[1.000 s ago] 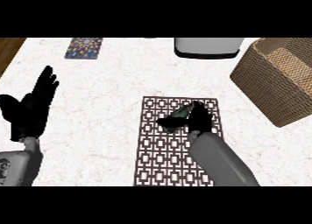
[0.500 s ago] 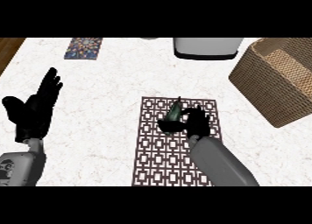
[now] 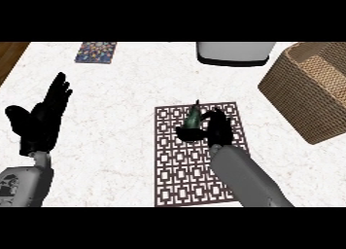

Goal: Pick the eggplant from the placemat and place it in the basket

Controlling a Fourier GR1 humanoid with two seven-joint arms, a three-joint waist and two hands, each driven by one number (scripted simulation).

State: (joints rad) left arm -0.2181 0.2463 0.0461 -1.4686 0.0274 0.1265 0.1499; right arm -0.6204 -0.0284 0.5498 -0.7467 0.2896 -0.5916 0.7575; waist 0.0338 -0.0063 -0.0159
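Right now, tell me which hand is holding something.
The right hand, curled round the eggplant over the placemat; the left hand rests open, holding nothing.

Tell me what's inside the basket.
The basket sits at the counter's right edge; only its woven inner walls and part of the floor show, with nothing seen in it. The near wall hides the rest. The eggplant is over the placemat, in the right hand.

A white marble-look desk (image 3: 133, 82), smooth; a tan woven wicker basket (image 3: 316, 90), rough; a brown fretwork-pattern placemat (image 3: 183, 165), matt; a dark green eggplant (image 3: 194, 118), slightly glossy.
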